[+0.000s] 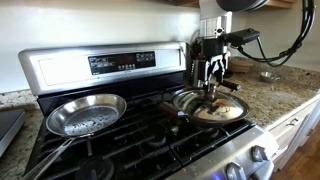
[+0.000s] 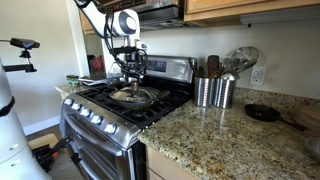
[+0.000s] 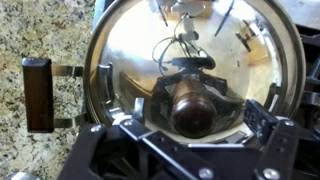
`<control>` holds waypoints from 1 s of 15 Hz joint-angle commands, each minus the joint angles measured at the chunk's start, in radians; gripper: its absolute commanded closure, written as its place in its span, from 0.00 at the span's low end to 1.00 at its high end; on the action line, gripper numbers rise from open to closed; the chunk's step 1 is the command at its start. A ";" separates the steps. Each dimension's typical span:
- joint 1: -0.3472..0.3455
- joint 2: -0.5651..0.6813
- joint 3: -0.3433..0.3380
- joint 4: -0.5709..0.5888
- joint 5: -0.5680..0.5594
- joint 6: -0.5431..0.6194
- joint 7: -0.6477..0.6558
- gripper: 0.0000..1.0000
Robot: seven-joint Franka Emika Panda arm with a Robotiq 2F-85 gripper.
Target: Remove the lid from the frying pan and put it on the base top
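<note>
The lid (image 1: 226, 110) is a mirror-shiny metal disc, and it lies on the black frying pan (image 1: 184, 103) on a right-hand stove burner. Both also show in an exterior view, the lid (image 2: 131, 96) on the pan (image 2: 116, 99). In the wrist view the lid (image 3: 130, 50) fills the frame and its dark knob (image 3: 192, 108) stands between my fingers. My gripper (image 3: 198, 116) is open, one finger on each side of the knob with gaps showing. It hangs straight over the pan in both exterior views (image 1: 212, 88) (image 2: 131, 84). The granite base top (image 1: 275, 95) (image 2: 220, 135) lies beside the stove.
A shiny silver pan (image 1: 85, 115) sits on a left-hand burner. Two metal utensil holders (image 2: 214, 92) and a small dark pan (image 2: 262, 113) stand on the granite. A dark side handle (image 3: 36, 95) sticks out over the granite (image 3: 40, 30). The stove's control panel (image 1: 120, 62) rises behind.
</note>
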 commanded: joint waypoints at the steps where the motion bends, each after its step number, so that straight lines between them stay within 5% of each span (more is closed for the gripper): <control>1: -0.006 -0.012 -0.010 -0.017 0.046 0.016 -0.004 0.00; 7: -0.008 0.002 -0.018 -0.014 0.072 0.012 -0.009 0.00; 15: -0.012 0.002 -0.018 -0.029 0.102 0.050 -0.037 0.58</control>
